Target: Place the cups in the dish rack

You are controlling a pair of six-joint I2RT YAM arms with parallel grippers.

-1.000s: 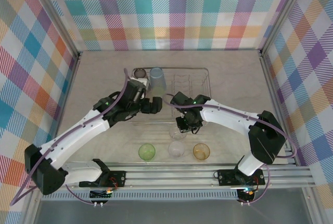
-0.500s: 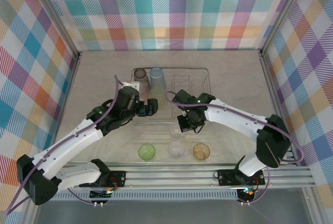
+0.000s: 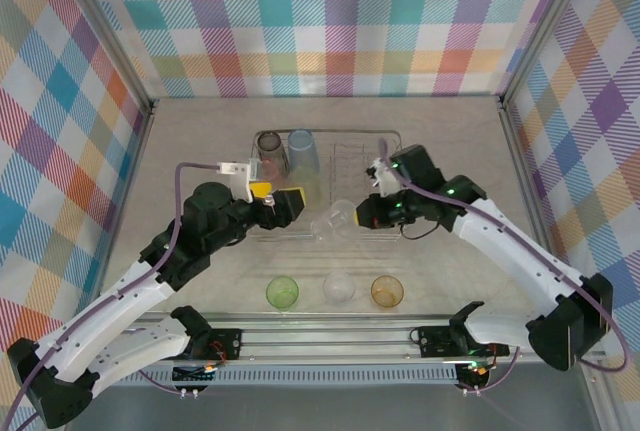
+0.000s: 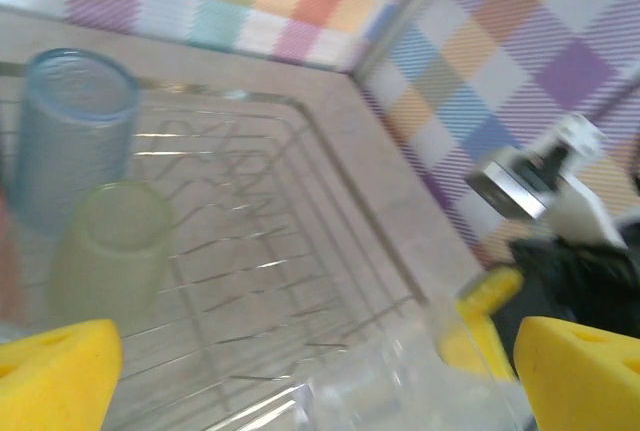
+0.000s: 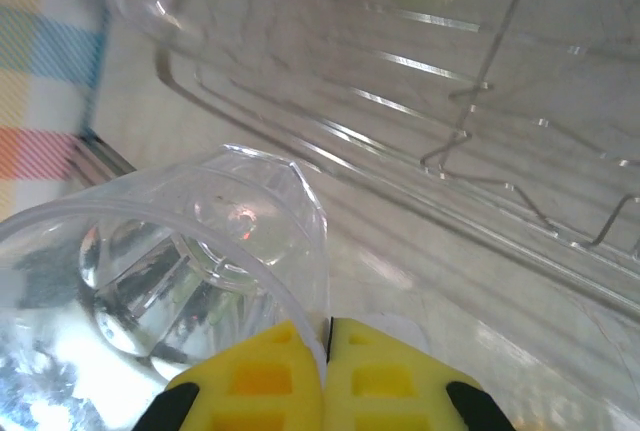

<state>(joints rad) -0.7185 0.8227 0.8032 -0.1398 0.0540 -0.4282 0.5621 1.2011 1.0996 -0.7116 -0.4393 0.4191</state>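
left gripper (image 3: 279,199): hanging wide open with nothing in it, at about 8 o'clock from the middle of the rack (image 3: 392,137), yellow pads pointing in over the wires
grey cup (image 3: 269,145): standing in the rack's 10 o'clock corner
green cup (image 3: 283,292): sitting on the table at 7 o'clock from the rack, well apart from it
blue cup (image 3: 303,152): standing in the rack at around 11 o'clock, just beside the grey one
pale green cup (image 4: 110,249): showing up on the left wrist cam, standing in the rack just in front of the blue one. Honestly can't tell if they're touching
rack: sitting mid-table, long sides running 9 to 3
held cup (image 5: 170,271): the clear one, hanging tilted by the rack's near rail at roughly 6 o'clock. Can't tell if it's touching the wire
clear cup (image 3: 339,287): sitting on the table at 6 o'clock from the rack, between the green and orange ones
right gripper (image 3: 357,217): pinching the held cup's rim, fingers clenched with the thin wall between them, sitting at about 5 o'clock from the rack's middle
orange cup (image 3: 387,291): sitting on the table at 5 o'clock from the rack, right end of that near row
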